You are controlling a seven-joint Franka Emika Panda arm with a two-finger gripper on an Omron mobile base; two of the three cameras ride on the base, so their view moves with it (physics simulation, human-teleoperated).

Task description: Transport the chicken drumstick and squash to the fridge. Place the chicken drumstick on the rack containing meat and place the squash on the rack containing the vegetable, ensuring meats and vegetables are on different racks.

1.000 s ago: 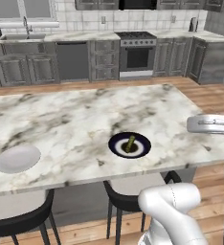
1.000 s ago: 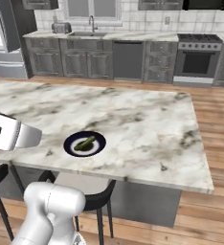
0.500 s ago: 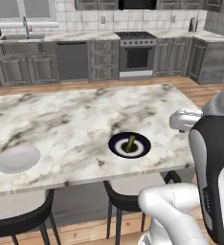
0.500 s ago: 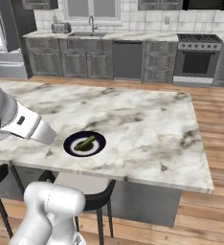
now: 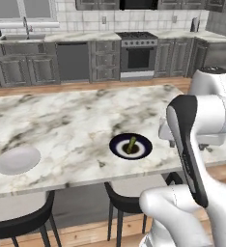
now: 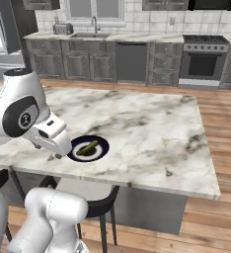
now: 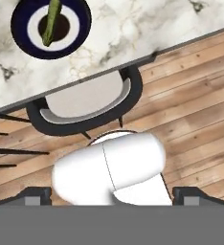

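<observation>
Your squash (image 5: 132,144) lies in a dark blue plate (image 5: 116,147) with a white centre, set on the marble table (image 5: 62,125) close to its near long edge and nearer the end where your arm stands; in the right base view the squash (image 6: 88,147) rests slantwise across the plate (image 6: 101,143), and the white hand block of your arm sits just beside the plate's rim on the left side. In the hand view the squash (image 7: 51,21) appears at the top left inside the plate (image 7: 80,21), while the tips of your tool (image 7: 112,196) sit at the two bottom corners, set as far apart as they go and holding nothing. The squash is thus well apart from the tool, which looks down past the table's near edge (image 7: 85,79) onto a dark-framed stool (image 7: 85,103) with a pale seat and the wooden floor (image 7: 195,105). A pale oval dish (image 5: 17,159) rests on the table near the same long edge, toward the far end from your arm. Grey cabinets, a sink and a steel range (image 5: 138,54) line the wall beyond the table.
</observation>
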